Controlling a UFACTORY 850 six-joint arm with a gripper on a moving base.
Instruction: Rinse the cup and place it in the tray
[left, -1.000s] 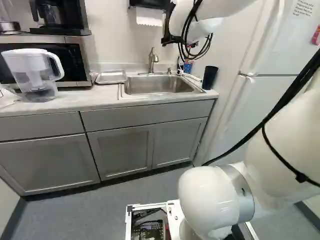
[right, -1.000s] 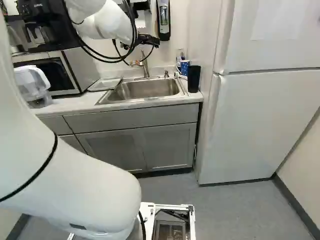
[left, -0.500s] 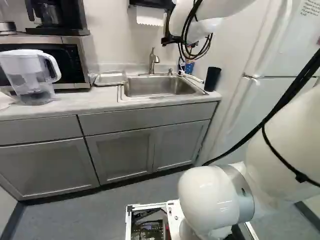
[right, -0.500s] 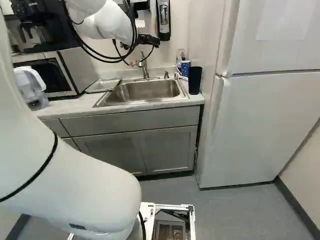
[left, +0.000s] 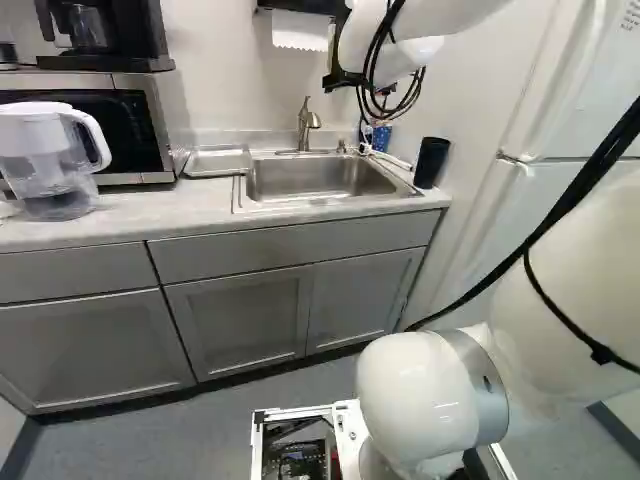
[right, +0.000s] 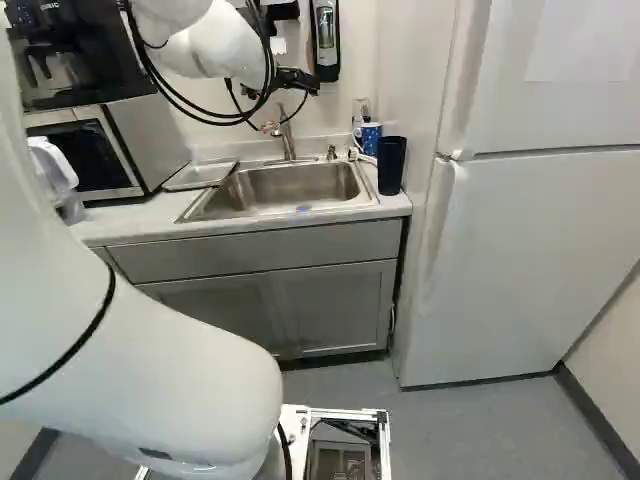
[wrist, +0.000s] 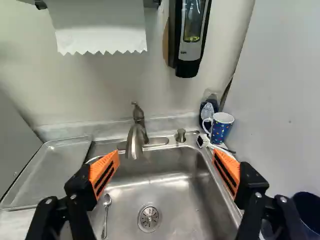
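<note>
- The gripper (right: 292, 82) is up over the sink (wrist: 172, 182); in the wrist view its jaws stand wide apart, released, orange pads (wrist: 104, 172) facing each other.
- Two things could be the cup, and I can't tell which is meant: an upright white-and-blue dotted mug (wrist: 221, 127) near the sink's back corner, or an upright dark tumbler (right: 391, 165) beside the sink, at its right in the right base view.
- The shallow tray (wrist: 55, 167) lies on the counter (left: 110, 218), on the sink's other side.
- The faucet (wrist: 137, 137) stands behind the basin, and a spoon (wrist: 106, 215) lies near the drain (wrist: 149, 218).
- The wall dispenser (wrist: 190, 40) carries small pale lettering; the coffee maker (right: 75, 50) has light lettering too.
- A sheet (left: 631, 18) with dark print hangs on the fridge (right: 520, 260).
</note>
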